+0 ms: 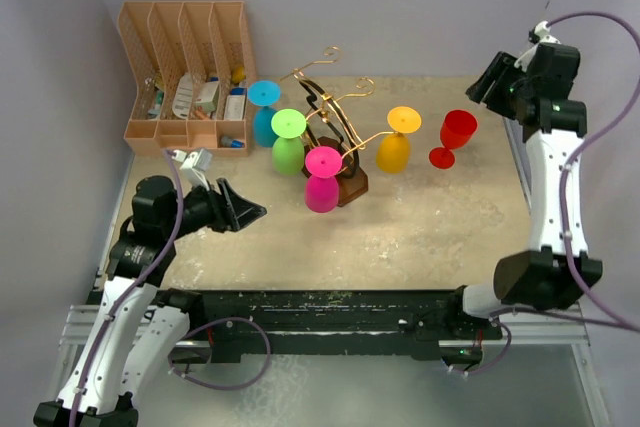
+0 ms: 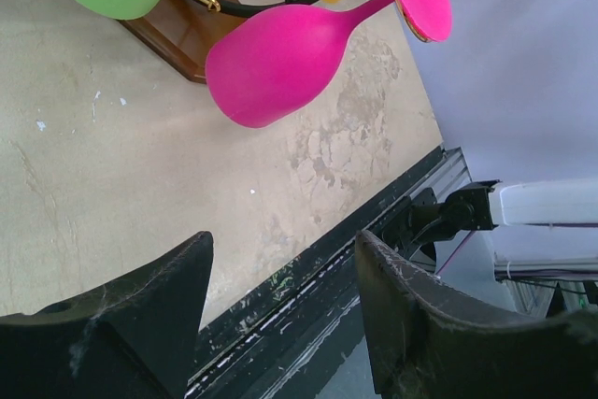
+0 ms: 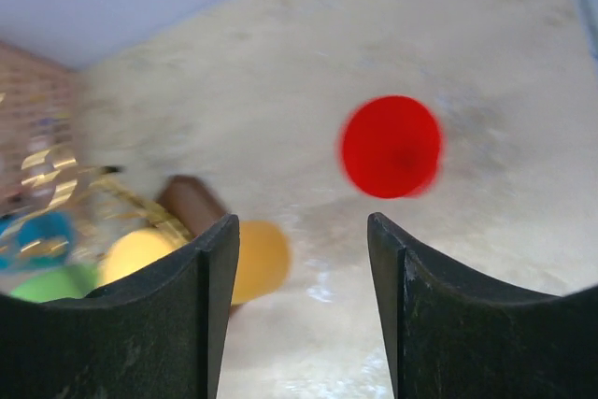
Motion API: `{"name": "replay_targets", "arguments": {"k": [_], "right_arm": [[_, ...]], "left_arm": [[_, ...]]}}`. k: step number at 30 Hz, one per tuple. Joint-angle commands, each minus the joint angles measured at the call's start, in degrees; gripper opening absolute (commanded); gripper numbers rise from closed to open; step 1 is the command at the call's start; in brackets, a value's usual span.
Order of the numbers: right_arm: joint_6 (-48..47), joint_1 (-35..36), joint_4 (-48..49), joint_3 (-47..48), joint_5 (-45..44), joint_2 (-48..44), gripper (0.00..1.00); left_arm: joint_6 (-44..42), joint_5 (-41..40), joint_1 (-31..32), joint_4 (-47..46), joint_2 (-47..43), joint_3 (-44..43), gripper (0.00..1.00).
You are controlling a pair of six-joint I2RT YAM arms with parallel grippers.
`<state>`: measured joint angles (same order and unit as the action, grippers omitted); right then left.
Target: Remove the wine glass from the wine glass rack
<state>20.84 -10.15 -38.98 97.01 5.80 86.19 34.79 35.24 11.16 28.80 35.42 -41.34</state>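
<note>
The wine glass rack (image 1: 335, 117) is a gold wire stand on a dark brown base (image 1: 352, 185) in the middle of the table. Blue (image 1: 264, 112), green (image 1: 288, 142), pink (image 1: 322, 182) and yellow (image 1: 395, 142) wine glasses hang upside down from it. A red wine glass (image 1: 455, 137) stands upright on the table to its right. My right gripper (image 1: 482, 85) is raised, up and to the right of the red glass (image 3: 391, 147), open and empty (image 3: 299, 259). My left gripper (image 1: 255, 212) is open and empty (image 2: 280, 268), left of the pink glass (image 2: 280, 58).
A tan slotted desk organiser (image 1: 185, 77) with small items stands at the back left. The walls close in on the left, back and right. A dark rail (image 1: 340, 307) runs along the table's near edge. The rack base (image 2: 177, 30) shows in the left wrist view.
</note>
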Motion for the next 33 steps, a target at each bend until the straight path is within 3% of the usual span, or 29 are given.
{"name": "replay_targets", "arguments": {"k": [1,6,13,22,33], "right_arm": [[5.2,-0.1,6.1,-3.8,20.1,-5.0,0.59],[10.2,-0.1,14.0,-12.3,35.3,-6.7,0.58],[14.1,0.0,21.2,-18.2,45.1,-5.5,0.54],[15.4,2.0,22.5,-17.6,48.2,-3.1,0.49],[13.1,2.6,19.2,-16.1,44.1,-2.2,0.46]], "left_arm": [[-0.6,-0.9,-0.3,-2.1,-1.2,0.2,0.66],[-0.6,-0.6,-0.3,-2.4,-2.0,0.3,0.66],[-0.5,0.4,-0.3,-3.2,-4.3,0.6,0.66],[-0.2,0.0,-0.3,-3.1,-5.7,0.9,0.65],[-0.2,-0.4,-0.3,-2.9,-5.4,0.8,0.66]]}}
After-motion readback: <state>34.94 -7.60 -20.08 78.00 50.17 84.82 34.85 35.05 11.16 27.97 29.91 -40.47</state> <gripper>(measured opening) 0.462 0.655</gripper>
